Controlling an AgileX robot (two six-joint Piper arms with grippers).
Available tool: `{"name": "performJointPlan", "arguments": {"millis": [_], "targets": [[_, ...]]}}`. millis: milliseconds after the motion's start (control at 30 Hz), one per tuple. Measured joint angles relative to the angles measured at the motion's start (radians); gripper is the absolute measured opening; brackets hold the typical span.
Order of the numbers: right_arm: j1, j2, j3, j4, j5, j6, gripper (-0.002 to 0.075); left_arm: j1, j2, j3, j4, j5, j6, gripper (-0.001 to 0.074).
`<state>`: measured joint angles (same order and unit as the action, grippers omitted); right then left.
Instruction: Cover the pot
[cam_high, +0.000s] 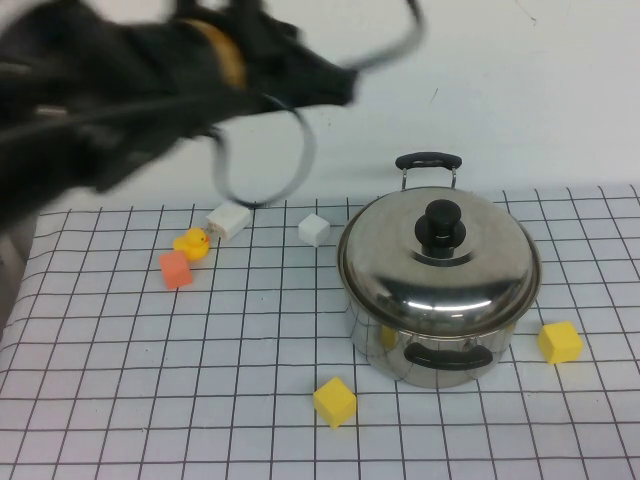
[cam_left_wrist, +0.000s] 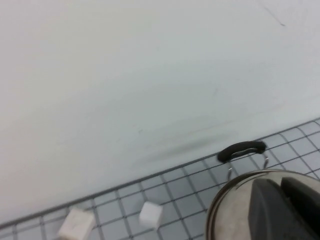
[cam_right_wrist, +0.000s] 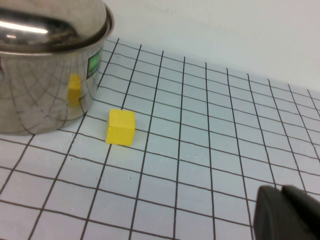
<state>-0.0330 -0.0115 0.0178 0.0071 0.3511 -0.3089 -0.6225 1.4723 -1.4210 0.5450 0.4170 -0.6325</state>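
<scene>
The pot (cam_high: 438, 320) stands on the right half of the gridded surface (cam_high: 150, 380), and the lid (cam_high: 440, 262) with its black knob (cam_high: 440, 226) already sits on it, level and seated on the rim. One black loop handle (cam_high: 429, 160) shows at the far side, another (cam_high: 447, 356) at the near side.

The left gripper (cam_high: 325, 80) is raised high above the surface at the far left, blurred, well apart from the pot; its jaws are closed and empty. Its wrist camera looks down on the far handle, the lid's edge (cam_left_wrist: 250, 195) and two white cubes (cam_left_wrist: 150, 215).

The right gripper (cam_right_wrist: 287, 212) shows only as a dark corner in its own wrist view, low over the surface near a yellow cube (cam_right_wrist: 120, 127) just beside the pot (cam_right_wrist: 45, 85); its jaws are closed and empty too.

Also on the surface: a rubber duck (cam_high: 192, 243), an orange cube (cam_high: 175, 269), and another yellow cube (cam_high: 334, 401) in front of the pot.
</scene>
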Motion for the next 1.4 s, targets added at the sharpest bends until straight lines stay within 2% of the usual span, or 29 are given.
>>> {"name": "performJointPlan", "arguments": {"millis": [167,633,833,1033,1233,1400], "targets": [[0.0,0.0,0.0,0.0,0.0,0.0,0.0009,0.0,-0.19,0.103,-0.002,0.102,-0.055,0.0002],[0.0,0.0,0.0,0.0,0.0,0.0,0.0009,0.0,-0.907,0.735,-0.016,0.121,-0.204,0.0],[0.0,0.0,0.0,0.0,0.0,0.0,0.0009,0.0,-1.195,0.919,-0.022,0.149,-0.217,0.0],[0.0,0.0,0.0,0.0,0.0,0.0,0.0009,0.0,-1.299,0.99,-0.054,0.174,-0.218,0.0],[0.0,0.0,0.0,0.0,0.0,0.0,0.0009,0.0,-1.299,1.008,-0.115,0.176,-0.223,0.0],[0.0,0.0,0.0,0.0,0.0,0.0,0.0009,0.0,-1.299,1.01,-0.09,0.179,-0.223,0.0]]}}
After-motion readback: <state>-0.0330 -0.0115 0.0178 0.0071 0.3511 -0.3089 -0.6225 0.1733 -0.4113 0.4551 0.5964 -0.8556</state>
